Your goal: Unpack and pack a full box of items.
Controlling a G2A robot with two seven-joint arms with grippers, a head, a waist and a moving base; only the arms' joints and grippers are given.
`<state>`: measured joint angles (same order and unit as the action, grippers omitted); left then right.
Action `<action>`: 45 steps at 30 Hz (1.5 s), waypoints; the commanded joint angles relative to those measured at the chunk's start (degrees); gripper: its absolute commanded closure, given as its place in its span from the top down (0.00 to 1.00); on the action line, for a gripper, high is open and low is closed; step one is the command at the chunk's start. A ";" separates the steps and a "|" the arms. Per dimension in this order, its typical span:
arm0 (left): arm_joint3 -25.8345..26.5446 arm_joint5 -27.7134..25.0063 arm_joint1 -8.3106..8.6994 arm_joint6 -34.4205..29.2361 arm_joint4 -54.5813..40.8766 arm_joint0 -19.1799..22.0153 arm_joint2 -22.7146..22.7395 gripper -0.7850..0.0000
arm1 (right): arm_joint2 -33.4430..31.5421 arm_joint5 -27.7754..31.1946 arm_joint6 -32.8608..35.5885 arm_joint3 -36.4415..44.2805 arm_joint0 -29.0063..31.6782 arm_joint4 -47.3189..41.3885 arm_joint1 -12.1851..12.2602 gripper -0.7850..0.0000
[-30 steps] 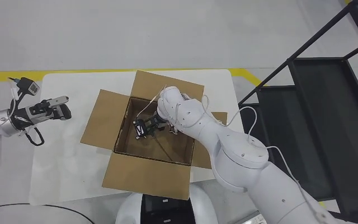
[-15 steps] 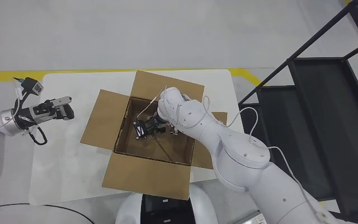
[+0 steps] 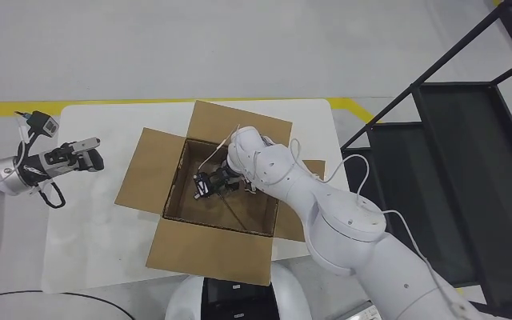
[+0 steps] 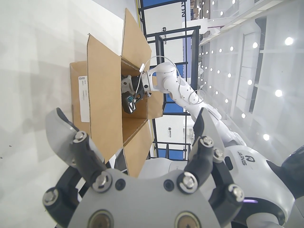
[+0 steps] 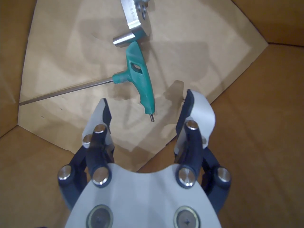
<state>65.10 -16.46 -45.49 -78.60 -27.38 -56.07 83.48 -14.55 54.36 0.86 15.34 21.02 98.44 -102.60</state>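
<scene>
unpack step: right gripper (image 5: pixel 146 98) down in the box (image 3: pixel 214 246), over the hex key (image 5: pixel 140 77)

right gripper's jaws are spread and empty, straddling the end of the key's green handle without touching it. the key lies flat on the box floor, the other end of its handle touching a metal block (image 5: pixel 136 12), its shaft running off to a corner. left gripper (image 3: pixel 80 154) is spread, empty, at the table's (image 3: pixel 88 232) left edge, well apart from the box. likely next: lower, shift toward mid-handle, clamp across it clear of the block, lift straight out.
</scene>
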 commanded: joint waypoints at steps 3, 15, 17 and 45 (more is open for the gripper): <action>0.22 0.11 0.09 0.01 -0.04 -0.17 0.15 1.00 | -0.07 -0.31 -0.04 -0.33 0.04 0.08 -0.15 0.46; 0.62 0.29 0.28 0.14 -0.22 -0.53 0.38 1.00 | -0.55 -2.72 1.12 -1.04 0.37 -0.34 -1.05 0.20; 0.64 0.36 0.29 0.09 -0.39 -0.62 0.38 1.00 | -0.66 -2.86 1.07 -1.28 0.40 -0.50 -1.17 0.16; 1.21 -0.25 0.16 -0.03 -1.56 -0.54 -0.96 1.00 | -2.13 1.53 -0.63 2.66 -4.31 0.63 1.85 0.00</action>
<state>66.37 -16.66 -45.33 -78.63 -28.95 -56.66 82.58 -16.54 55.77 0.12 17.43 16.83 99.12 -100.97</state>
